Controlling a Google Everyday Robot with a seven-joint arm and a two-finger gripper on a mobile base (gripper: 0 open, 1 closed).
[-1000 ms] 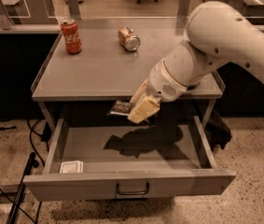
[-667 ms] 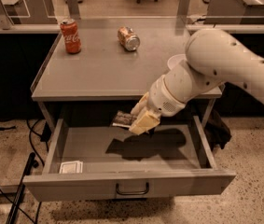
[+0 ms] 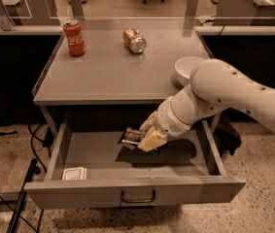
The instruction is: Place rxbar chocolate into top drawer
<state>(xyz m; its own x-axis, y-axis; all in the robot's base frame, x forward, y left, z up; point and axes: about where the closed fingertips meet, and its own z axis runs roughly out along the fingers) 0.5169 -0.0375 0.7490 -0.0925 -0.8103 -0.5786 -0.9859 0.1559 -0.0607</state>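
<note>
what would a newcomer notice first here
The big white arm coming in from the right, its gripper shut on the bar low over the open drawer. Next, a red can standing upright and another can lying on its side at the back of the table. A white card lies in the drawer's front corner, left in the view.
</note>
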